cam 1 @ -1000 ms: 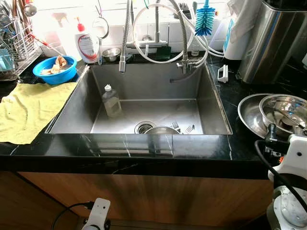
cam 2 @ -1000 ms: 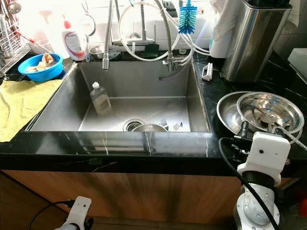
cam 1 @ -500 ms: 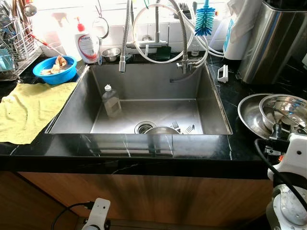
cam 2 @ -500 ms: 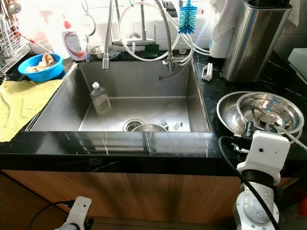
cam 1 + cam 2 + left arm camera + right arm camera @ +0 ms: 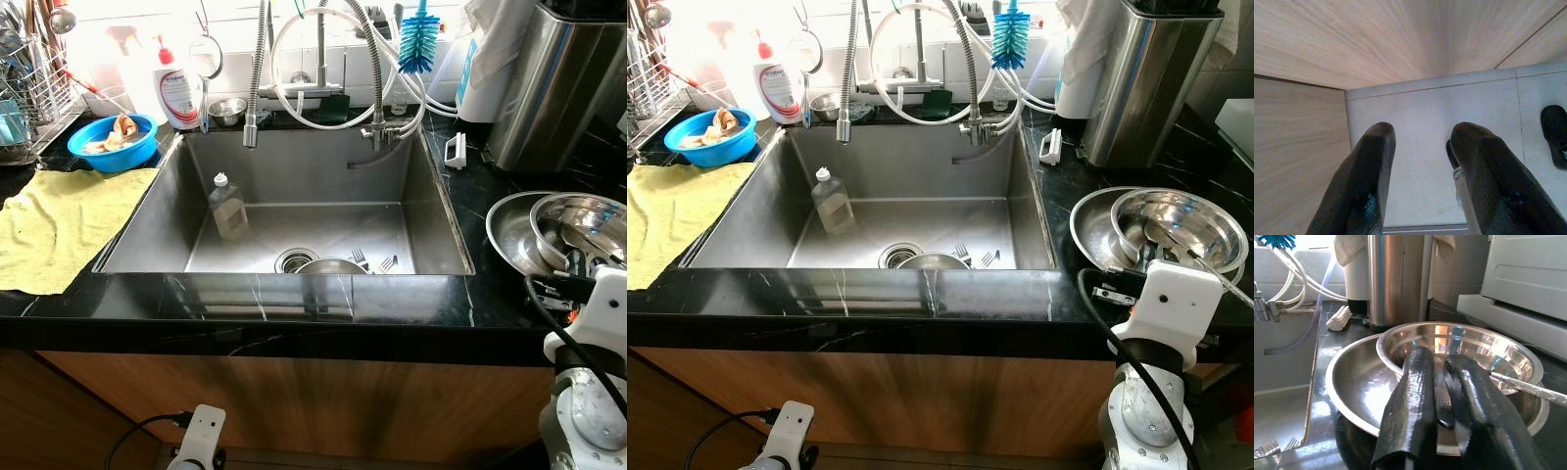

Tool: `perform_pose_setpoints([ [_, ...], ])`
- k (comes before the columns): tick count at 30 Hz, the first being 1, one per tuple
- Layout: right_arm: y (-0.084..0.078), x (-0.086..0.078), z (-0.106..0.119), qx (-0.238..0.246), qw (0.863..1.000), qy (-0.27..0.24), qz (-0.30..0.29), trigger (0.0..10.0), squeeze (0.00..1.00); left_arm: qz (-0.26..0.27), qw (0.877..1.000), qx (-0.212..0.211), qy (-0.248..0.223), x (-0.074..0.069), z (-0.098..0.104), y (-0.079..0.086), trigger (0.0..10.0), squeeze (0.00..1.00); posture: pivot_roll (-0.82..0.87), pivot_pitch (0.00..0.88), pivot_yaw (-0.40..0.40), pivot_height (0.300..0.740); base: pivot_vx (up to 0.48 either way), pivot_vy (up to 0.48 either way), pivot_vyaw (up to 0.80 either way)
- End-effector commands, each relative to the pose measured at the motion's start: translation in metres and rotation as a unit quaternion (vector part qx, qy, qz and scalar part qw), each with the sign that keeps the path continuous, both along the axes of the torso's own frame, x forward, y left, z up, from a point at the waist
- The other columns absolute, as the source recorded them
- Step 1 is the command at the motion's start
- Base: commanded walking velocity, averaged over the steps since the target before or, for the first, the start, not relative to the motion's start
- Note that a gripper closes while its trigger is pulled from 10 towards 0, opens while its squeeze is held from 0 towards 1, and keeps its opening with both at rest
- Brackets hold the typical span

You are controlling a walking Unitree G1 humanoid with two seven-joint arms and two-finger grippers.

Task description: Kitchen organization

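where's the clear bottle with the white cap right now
In the eye views the clear bottle stands inside the sink, against its left wall, left of the drain.

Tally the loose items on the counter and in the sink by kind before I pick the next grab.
Steel bowls: 4
Blue bowls: 1
Bottles: 2
Forks in sink: 2
Yellow cloths: 1
Bottle brushes: 1
Total: 11
The right gripper is at the stacked bowls.
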State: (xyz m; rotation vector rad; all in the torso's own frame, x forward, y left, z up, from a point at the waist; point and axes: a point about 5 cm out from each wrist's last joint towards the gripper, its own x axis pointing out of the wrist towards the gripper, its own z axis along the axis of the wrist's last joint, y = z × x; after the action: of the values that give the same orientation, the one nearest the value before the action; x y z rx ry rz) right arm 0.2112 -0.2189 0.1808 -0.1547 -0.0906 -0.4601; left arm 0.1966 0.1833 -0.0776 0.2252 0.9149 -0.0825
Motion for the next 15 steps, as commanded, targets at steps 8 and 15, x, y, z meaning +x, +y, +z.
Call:
perform_pose_setpoints([
  [8,-0.001,0.003,0.01,0.023,1.0,-0.018,-0.002,0.0,0.0,-0.003,1.0,0.008,0.003,-0.002,0.0,0.004,10.0,0.0,-0.21,0.0,0.068,0.74,0.0,0.0,0.0],
  [15,-0.001,0.006,0.014,0.033,0.999,-0.025,0.0,10.0,0.0,-0.003,1.0,0.009,0.002,-0.001,0.0,0.004,10.0,0.0,-0.21,0.0,0.069,0.74,0.0,0.0,0.0],
])
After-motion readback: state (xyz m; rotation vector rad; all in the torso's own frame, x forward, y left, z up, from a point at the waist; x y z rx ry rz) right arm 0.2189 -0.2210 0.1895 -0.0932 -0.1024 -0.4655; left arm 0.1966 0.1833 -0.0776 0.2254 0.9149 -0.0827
